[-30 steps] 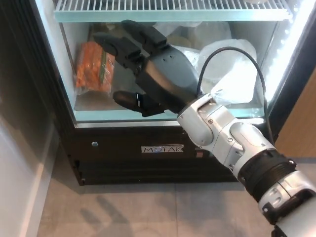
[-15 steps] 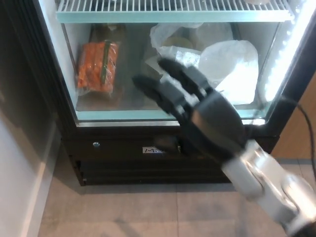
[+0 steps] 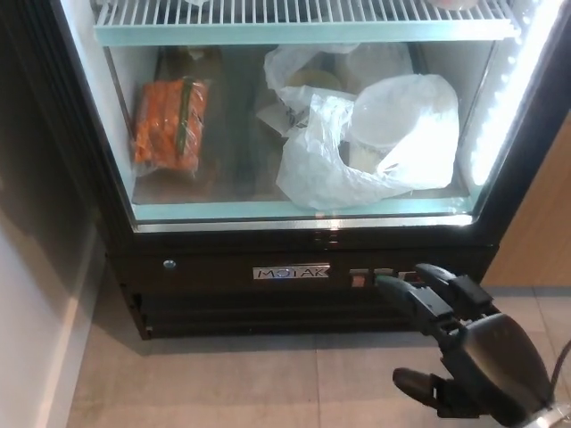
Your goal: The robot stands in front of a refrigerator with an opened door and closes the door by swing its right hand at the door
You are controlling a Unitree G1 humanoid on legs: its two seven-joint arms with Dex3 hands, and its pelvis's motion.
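My right robot hand [image 3: 473, 357] is low by the floor, fingers spread and holding nothing. The fridge [image 3: 294, 267] stands wide open in front of me, with carrots [image 3: 165, 125] and white bags [image 3: 375, 147] inside

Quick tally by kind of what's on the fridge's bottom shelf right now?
Orange packs: 1
White plastic bags: 2, the front bag and the back bag
Total: 3. Whatever sits inside the bags can't be counted from the head view.
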